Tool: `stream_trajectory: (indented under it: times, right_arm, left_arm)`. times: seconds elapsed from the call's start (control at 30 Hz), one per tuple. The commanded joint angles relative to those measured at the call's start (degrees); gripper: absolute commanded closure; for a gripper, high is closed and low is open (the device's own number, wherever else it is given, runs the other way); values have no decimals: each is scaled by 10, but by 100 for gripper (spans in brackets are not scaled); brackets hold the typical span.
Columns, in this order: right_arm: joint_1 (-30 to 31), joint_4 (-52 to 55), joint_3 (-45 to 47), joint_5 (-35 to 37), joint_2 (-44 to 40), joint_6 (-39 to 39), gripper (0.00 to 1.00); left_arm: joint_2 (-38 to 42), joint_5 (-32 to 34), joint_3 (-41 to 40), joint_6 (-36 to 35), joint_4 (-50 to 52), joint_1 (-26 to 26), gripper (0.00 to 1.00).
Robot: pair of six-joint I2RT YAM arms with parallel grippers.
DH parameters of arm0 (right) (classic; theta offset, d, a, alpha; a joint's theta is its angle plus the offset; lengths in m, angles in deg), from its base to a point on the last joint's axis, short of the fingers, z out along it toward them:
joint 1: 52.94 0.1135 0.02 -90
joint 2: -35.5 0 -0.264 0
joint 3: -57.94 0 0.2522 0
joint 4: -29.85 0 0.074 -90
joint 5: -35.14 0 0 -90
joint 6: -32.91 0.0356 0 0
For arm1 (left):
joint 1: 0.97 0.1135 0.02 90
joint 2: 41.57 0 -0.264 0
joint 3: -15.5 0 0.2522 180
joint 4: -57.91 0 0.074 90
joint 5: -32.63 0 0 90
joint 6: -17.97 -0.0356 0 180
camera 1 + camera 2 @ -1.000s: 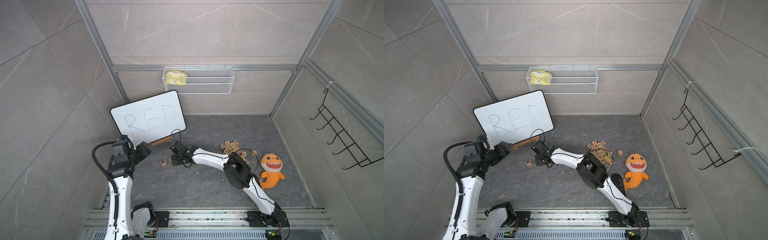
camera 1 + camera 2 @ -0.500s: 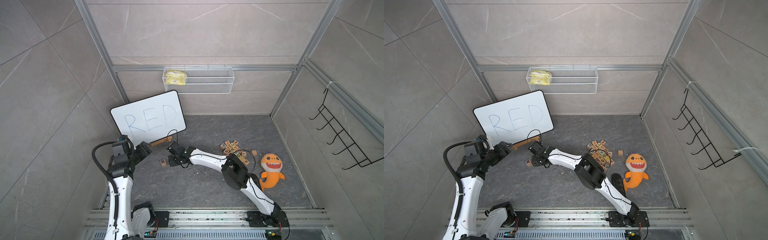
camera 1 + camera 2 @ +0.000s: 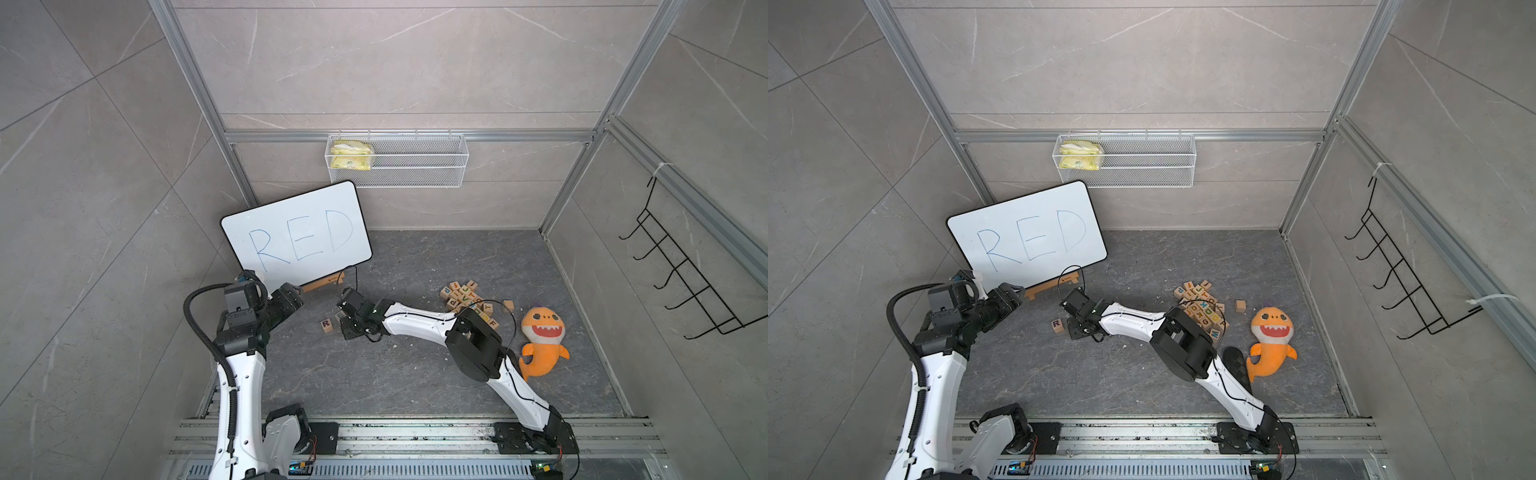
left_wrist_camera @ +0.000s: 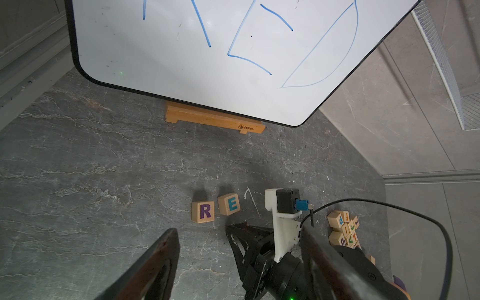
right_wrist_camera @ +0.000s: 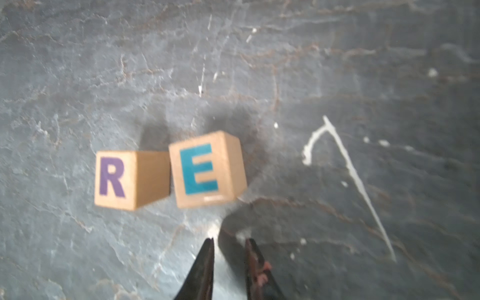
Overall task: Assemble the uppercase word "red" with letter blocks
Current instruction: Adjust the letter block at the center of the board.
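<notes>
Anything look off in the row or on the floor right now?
The E block sits twisted relative to the R block, so the row is not square. One stray block lies apart from the pile, near the shark plush. Nothing looks damaged.

The whiteboard (image 3: 297,237) carries "RED" in blue handwritten capitals, legible in both top views. On the floor, one wooden block (image 4: 203,211) shows a purple capital "R", and the block just beside it (image 4: 229,204) a teal capital "E". The pile of letter blocks (image 3: 1202,307) shows mixed coloured letters, among them a blue lowercase "d" and an orange "j". The wooden stand (image 4: 213,119) bears a small dark logo, too small to read.
</notes>
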Motion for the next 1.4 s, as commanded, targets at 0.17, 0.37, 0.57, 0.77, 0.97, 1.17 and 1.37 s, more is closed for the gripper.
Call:
stream_trajectory:
  times: [0.17,0.37,0.57,0.77,0.97,1.17,1.37]
  right_arm:
    - [-23,-67,65,8,-49,34,79]
    - [-41,-55,14,-18,-11,42,80]
    - [-43,-13,-52,-46,31,33,80]
    - [-44,0,-67,-48,40,33,80]
    - [-38,23,-89,-43,53,26,81]
    - [-33,37,-105,-38,59,19,81]
    - [-31,43,-109,-34,60,15,80]
  left_arm:
    - [4,-20,-5,7,-16,4,24]
    - [4,-21,-6,7,-16,4,24]
    - [2,-22,-5,7,-16,4,24]
    - [3,-22,-6,8,-16,4,24]
    - [3,-22,-6,9,-16,4,24]
    - [3,-21,-6,8,-16,4,24]
    - [5,-20,-6,9,-16,4,24]
